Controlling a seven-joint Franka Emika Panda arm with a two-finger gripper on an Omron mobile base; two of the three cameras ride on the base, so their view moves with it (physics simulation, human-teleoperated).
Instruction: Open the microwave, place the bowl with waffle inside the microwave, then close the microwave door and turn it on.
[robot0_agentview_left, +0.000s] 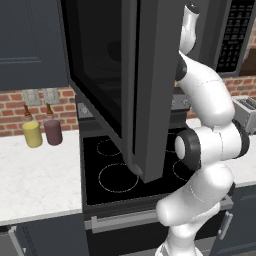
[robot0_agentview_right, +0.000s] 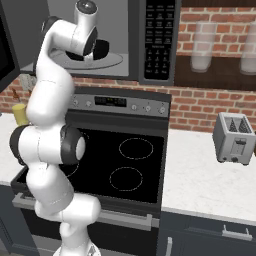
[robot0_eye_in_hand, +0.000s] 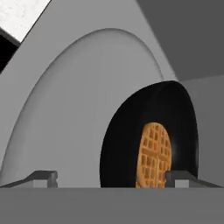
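The microwave (robot0_agentview_right: 125, 30) stands open, and its door (robot0_agentview_left: 145, 90) swings out to the left over the stove. Inside, the black bowl (robot0_eye_in_hand: 175, 113) rests on the pale round turntable plate (robot0_eye_in_hand: 74, 109) with the golden waffle (robot0_eye_in_hand: 153, 153) in it. My arm reaches into the cavity, and the bowl (robot0_agentview_right: 103, 50) peeks out dark behind my wrist. My gripper (robot0_eye_in_hand: 113, 178) is open right above the bowl. One fingertip (robot0_eye_in_hand: 183, 177) stands over the bowl's near side; the other is well off it, over the plate. Nothing is held.
The black keypad strip (robot0_agentview_right: 159, 37) runs down the microwave's right side. Below lies the black glass-top stove (robot0_agentview_right: 125, 160). A silver toaster (robot0_agentview_right: 234, 137) sits on the right counter, and two bottles (robot0_agentview_left: 42, 131) on the left counter by the brick wall.
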